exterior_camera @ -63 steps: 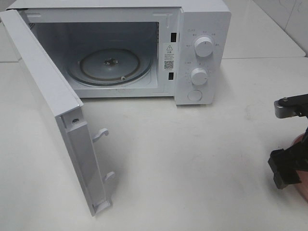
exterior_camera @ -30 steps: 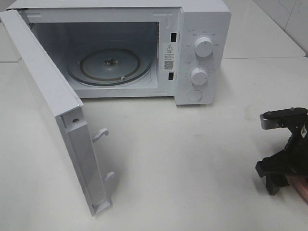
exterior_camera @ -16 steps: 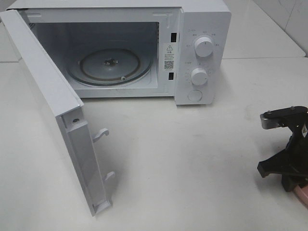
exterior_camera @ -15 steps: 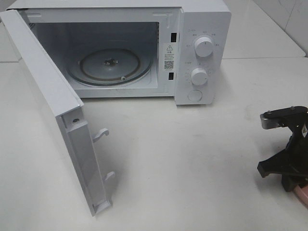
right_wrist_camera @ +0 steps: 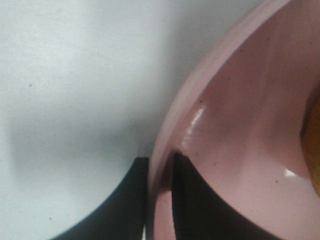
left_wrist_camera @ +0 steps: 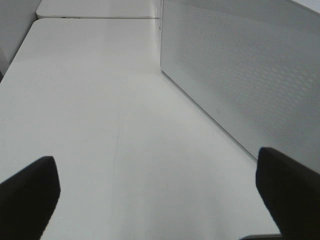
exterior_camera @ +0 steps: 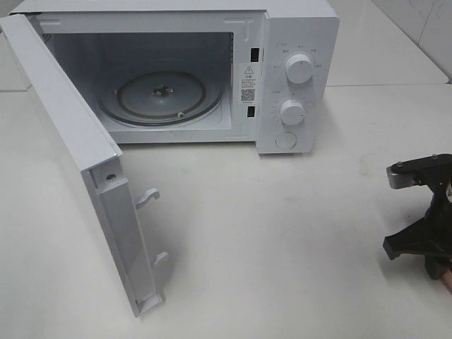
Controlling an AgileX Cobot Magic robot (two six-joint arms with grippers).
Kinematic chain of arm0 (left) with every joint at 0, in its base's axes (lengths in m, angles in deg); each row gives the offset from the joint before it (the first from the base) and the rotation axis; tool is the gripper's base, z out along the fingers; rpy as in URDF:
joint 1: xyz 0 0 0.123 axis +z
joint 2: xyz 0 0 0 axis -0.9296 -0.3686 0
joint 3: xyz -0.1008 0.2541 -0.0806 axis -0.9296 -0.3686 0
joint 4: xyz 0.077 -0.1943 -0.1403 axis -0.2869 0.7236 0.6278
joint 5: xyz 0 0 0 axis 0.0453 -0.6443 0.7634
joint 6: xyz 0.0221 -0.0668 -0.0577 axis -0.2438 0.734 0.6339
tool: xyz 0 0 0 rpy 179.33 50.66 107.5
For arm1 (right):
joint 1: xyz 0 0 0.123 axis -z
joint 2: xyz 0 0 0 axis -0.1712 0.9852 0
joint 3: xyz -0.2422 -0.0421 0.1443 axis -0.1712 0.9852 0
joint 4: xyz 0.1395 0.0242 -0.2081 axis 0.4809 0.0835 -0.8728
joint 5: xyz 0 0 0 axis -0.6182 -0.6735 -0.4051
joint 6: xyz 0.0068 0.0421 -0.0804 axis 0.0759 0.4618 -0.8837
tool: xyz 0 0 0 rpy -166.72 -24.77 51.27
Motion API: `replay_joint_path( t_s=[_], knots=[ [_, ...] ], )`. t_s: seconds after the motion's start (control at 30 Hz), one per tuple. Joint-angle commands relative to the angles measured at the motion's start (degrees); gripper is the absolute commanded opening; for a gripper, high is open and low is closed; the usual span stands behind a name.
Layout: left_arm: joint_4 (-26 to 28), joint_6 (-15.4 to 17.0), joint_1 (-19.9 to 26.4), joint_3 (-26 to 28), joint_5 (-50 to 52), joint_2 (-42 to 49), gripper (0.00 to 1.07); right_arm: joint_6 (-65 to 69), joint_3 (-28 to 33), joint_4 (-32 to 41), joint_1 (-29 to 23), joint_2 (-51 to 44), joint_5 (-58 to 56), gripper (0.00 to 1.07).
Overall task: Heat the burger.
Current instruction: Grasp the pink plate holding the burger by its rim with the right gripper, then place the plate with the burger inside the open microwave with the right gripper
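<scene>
In the right wrist view, my right gripper (right_wrist_camera: 160, 172) is shut on the rim of a shallow pink plate (right_wrist_camera: 240, 125), with one black finger (right_wrist_camera: 131, 200) outside the rim and the other inside. A golden sliver of the burger (right_wrist_camera: 315, 145) shows on the plate at the frame's edge. From the high camera the right gripper (exterior_camera: 432, 263) sits low at the far right of the table, and only a speck of the plate (exterior_camera: 447, 284) shows there. My left gripper (left_wrist_camera: 155, 167) is open over bare table beside the microwave's perforated side wall (left_wrist_camera: 250, 75).
The white microwave (exterior_camera: 296, 78) stands at the back with its door (exterior_camera: 85, 162) swung wide open to the left. Its glass turntable (exterior_camera: 161, 97) holds nothing. The white table (exterior_camera: 282, 233) stretches between the microwave and the right gripper.
My right gripper has closed its fingers on the plate's rim and shifted slightly right toward the frame edge. The left gripper and the microwave have not moved.
</scene>
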Motion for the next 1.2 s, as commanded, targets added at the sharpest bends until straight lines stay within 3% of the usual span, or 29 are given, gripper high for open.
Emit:
replay_joint_path(
  t_s=[0.03,0.67,0.97,1.2],
  knots=[
    [0.2,0.1,-0.3,-0.2,0.9,0.9,1.0,3.2,0.3,-3.0,-0.1,-1.3,-1.5,0.0],
    [0.2,0.1,-0.3,-0.2,0.9,0.9,1.0,19.7,0.3,-20.6,-10.0,-1.8,-11.0,0.0],
    [0.2,0.1,-0.3,-0.2,0.9,0.9,1.0,21.8,0.3,-23.2,-11.1,-2.1,-14.2,0.0],
    [0.2,0.1,-0.3,-0.2,0.9,0.9,1.0,21.3,0.3,-23.9,-11.1,-7.8,-16.8,0.0]
  ],
)
